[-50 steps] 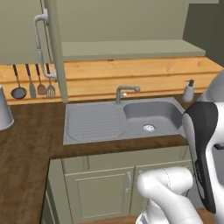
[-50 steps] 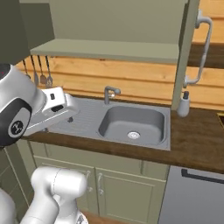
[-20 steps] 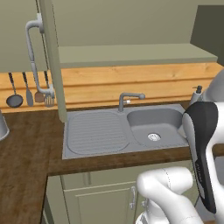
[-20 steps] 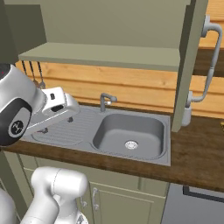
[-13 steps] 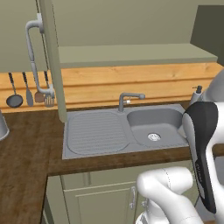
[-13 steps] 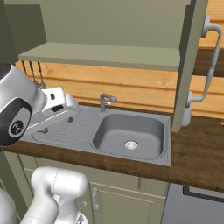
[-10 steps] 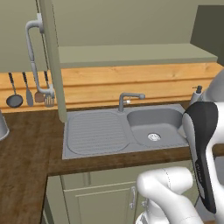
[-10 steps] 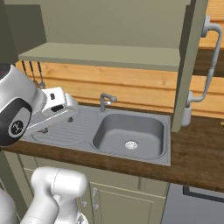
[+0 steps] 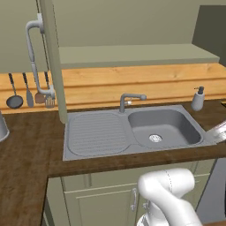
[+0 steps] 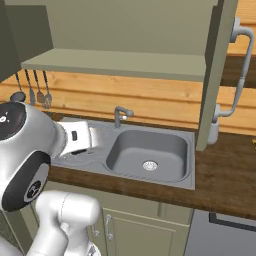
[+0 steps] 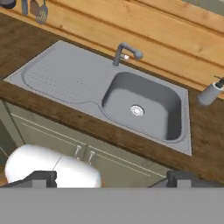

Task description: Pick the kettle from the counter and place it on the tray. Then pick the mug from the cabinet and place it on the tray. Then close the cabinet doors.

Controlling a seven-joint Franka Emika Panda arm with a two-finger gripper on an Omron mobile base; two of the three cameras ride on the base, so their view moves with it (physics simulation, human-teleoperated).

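Dark brown wood-grain bench [image 9: 26,145] carrying grey steel sink [image 9: 161,128] with tap. Sage-green wall cabinet [image 10: 120,65], pale inner shelf bare, doors [image 10: 216,75] open. Left base view: hanging utensils [image 9: 28,90], white soap dispenser [image 9: 197,99]. Hand view: pincer [image 11: 111,179] tips spread wide apart, holding nothing, above bench front edge, sink beyond.

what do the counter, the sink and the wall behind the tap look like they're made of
Counter: dark brown wood, matte, visible grain streaks. Sink: probably brushed steel, uniform grey with soft highlights and a ribbed drainer. Wall panelling: lighter orange wood, horizontal boards with grain lines. All rendered, so materials are judged by look only.
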